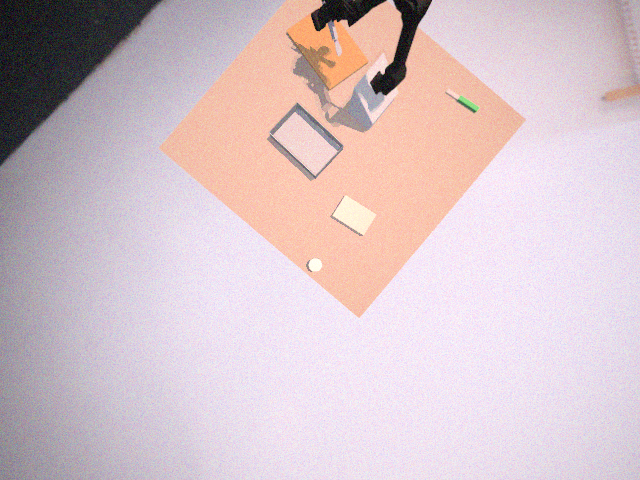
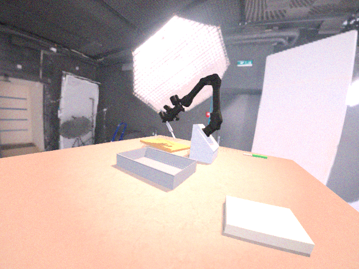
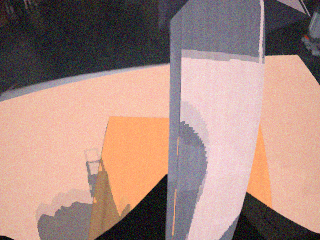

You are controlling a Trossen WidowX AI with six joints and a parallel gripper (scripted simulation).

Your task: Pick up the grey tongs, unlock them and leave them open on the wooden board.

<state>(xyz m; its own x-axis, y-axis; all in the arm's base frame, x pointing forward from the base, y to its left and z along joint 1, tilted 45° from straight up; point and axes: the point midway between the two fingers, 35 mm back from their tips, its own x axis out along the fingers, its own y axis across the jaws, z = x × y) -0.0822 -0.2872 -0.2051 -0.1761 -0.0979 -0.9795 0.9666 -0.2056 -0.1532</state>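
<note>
The grey tongs [image 1: 336,41] [image 2: 170,129] [image 3: 220,100] are in my gripper [image 1: 329,21] [image 2: 166,120] [image 3: 192,182], which is shut on them. They hang in the air above the wooden board [image 1: 345,69] [image 2: 179,147] [image 3: 135,145], with their free end slanting steeply down. In the wrist view the tongs run up the middle between the two black fingers and hide part of the board. Their arms look close together; the lock cannot be made out. The roasting tin [image 1: 320,125] [image 2: 145,170] stands apart from the board with nothing in it.
A pale wedge-shaped block [image 1: 356,105] [image 2: 199,147] stands beside the board, under the arm's lower part. A green-handled tool [image 1: 467,103] [image 2: 259,156] lies on the far side of it. A cream slab [image 1: 354,215] [image 2: 263,219] and a white disc [image 1: 314,265] lie beyond the tin.
</note>
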